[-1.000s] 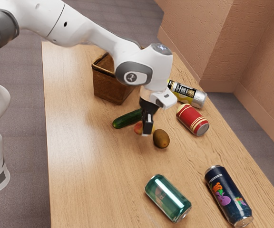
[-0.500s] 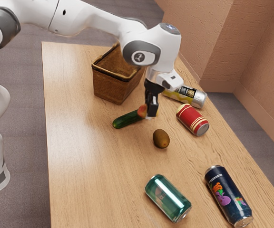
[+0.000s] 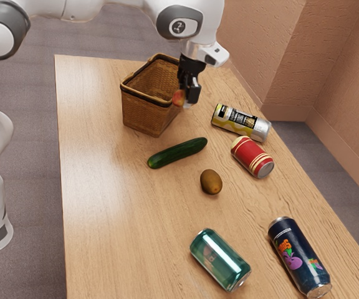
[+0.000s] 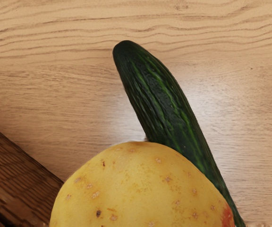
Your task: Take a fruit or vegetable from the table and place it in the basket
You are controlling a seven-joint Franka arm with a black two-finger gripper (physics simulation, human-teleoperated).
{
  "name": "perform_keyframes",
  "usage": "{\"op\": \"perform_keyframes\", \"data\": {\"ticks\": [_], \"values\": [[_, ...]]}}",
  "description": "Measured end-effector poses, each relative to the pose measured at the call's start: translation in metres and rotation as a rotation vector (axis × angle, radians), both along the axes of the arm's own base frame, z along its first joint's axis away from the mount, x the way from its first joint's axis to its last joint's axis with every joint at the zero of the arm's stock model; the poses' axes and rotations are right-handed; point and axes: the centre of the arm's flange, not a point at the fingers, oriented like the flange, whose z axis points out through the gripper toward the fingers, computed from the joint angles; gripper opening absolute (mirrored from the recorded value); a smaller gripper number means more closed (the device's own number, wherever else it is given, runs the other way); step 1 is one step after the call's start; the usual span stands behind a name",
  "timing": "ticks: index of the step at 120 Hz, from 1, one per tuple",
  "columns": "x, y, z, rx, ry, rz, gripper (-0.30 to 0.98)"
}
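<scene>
The red-and-yellow fruit (image 3: 178,98) is hanging above the table (image 3: 98,199), clamped in the gripper (image 3: 186,99), near the basket (image 3: 143,112), toward the exterior view's right. Nearer, the cucumber (image 3: 177,152) is lying, then the kiwi (image 3: 210,182); the red can (image 3: 250,156) is resting farther right.

Four cans (image 3: 248,156); one cucumber (image 3: 177,153), kiwi (image 3: 211,182), yellow fruit (image 4: 140,189), basket (image 3: 142,113).

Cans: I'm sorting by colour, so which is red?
The cream-banded can beside the yellow-and-silver can; the others are a green can and a dark blue can.
</scene>
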Motion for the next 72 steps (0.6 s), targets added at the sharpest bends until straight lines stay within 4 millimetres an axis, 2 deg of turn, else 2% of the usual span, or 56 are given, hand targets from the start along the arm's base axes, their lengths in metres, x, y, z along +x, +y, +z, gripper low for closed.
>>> {"op": "perform_keyframes", "data": {"ticks": [14,48,63,72], "values": [[-0.008,0.033,0.015,0.004,-0.008,0.042,0.29],[-0.027,0.11,0.035,0.03,-0.024,0.136,0.29],[-0.031,0.135,0.038,0.039,-0.045,0.163,0.3],[-0.03,0.141,0.037,0.044,-0.059,0.162,0.3]]}}
